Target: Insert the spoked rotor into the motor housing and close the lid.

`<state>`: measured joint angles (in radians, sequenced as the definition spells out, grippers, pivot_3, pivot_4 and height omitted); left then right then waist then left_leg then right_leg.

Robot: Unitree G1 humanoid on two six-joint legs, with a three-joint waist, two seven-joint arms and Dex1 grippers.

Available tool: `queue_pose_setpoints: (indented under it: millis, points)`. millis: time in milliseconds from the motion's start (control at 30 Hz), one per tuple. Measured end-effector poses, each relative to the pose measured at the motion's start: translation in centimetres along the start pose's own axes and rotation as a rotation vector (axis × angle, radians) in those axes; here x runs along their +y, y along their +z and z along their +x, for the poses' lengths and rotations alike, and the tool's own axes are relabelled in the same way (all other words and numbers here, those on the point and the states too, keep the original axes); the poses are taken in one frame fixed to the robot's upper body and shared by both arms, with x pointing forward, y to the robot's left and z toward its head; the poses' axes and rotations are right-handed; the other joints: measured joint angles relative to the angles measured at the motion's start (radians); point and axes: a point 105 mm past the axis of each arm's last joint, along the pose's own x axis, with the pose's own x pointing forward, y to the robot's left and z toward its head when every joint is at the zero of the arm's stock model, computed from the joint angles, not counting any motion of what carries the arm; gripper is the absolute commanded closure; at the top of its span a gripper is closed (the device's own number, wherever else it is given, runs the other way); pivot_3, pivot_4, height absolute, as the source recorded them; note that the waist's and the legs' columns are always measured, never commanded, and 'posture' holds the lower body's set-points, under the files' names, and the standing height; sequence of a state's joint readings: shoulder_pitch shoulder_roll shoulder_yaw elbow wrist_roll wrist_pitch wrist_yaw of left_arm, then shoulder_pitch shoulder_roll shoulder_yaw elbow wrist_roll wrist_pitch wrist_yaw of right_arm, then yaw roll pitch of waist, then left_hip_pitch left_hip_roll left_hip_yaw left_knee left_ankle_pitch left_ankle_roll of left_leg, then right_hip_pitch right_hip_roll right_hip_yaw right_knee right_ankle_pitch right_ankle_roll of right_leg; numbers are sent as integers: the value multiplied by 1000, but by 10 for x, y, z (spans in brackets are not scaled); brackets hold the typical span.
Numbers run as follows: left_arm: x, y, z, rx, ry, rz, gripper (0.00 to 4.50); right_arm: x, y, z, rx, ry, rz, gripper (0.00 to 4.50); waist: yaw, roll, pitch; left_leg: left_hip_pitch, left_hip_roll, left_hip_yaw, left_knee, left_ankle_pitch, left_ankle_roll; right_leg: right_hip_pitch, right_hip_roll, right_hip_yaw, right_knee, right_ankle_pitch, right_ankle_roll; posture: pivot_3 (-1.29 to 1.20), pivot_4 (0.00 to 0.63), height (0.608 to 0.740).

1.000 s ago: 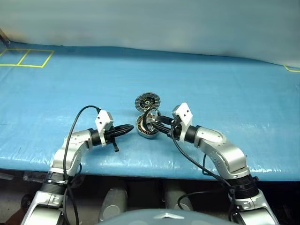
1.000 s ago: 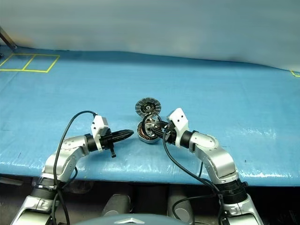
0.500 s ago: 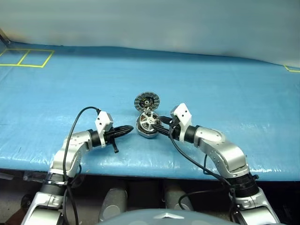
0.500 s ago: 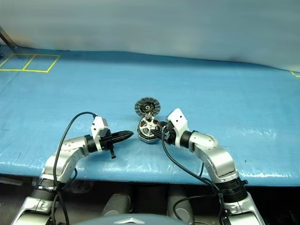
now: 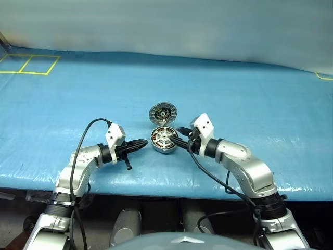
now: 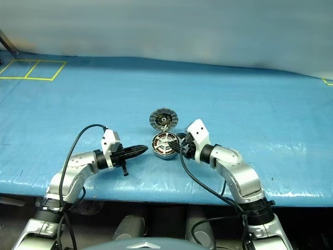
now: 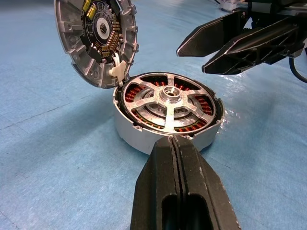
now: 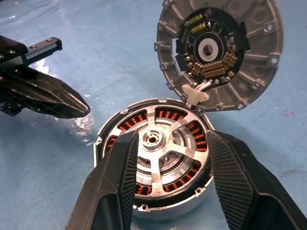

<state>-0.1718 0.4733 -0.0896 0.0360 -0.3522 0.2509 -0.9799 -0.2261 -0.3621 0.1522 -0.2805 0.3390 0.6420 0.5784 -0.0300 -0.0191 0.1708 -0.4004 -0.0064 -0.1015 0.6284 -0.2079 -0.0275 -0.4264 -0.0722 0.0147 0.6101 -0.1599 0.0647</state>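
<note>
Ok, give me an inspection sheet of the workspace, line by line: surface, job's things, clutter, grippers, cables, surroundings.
Surface: blue table cover, wrinkled, glossy.
Job's things: spoked rotor lying flat inside the motor housing; lid open, standing up at the housing's far edge.
Clutter: nothing seen.
Grippers: left gripper shut, tip at the housing's rim; right gripper open, both fingers in the air above and to the right of the rotor, holding nothing.
Cables: black cable looping over each forearm.
Surroundings: yellow tape squares at the far left corner; pale wall behind.

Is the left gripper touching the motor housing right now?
Cannot tell. In the left wrist view the shut left gripper meets the motor housing rim in the picture, but its tip hides any contact or gap.
</note>
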Motion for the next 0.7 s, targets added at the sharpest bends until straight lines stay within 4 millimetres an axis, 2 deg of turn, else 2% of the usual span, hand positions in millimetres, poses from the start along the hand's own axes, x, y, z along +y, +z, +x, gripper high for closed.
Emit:
queue_pose_setpoints:
  millis: [133, 200, 433, 567, 700]
  points:
    - [1, 0, 0, 0, 8, 0, 4500, -1, 0, 6, -21, -7, 49, 4015, -2, 0, 0, 0, 0, 0, 0, 0, 0, 0, 0, 0, 0, 0, 0, 0, 150, 740]
    - [1, 0, 0, 0, 13, 0, 4500, -1, -3, 11, -22, -3, 78, 4486, -3, 0, 0, 0, 0, 0, 0, 0, 0, 0, 0, 0, 0, 0, 0, 0, 150, 740]
    - [2, -1, -1, 2, 21, -2, 4500, 2, -8, 20, -25, 10, 107, 4486, -6, 0, 0, 0, 0, 0, 0, 0, 0, 0, 0, 0, 0, 0, 0, 0, 150, 740]
    - [1, -2, -1, 4, 23, -4, 4500, -3, -24, 25, 24, -7, 135, 4486, -6, 0, 0, 0, 0, 0, 0, 0, 0, 0, 0, 0, 0, 0, 0, 0, 150, 740]
    - [2, -2, -1, 3, 24, -2, 4500, -2, -25, 26, 21, -1, 128, 4486, -7, 0, 0, 1, 0, 0, 0, 0, 0, 1, 0, 0, 0, 0, 0, 0, 150, 740]
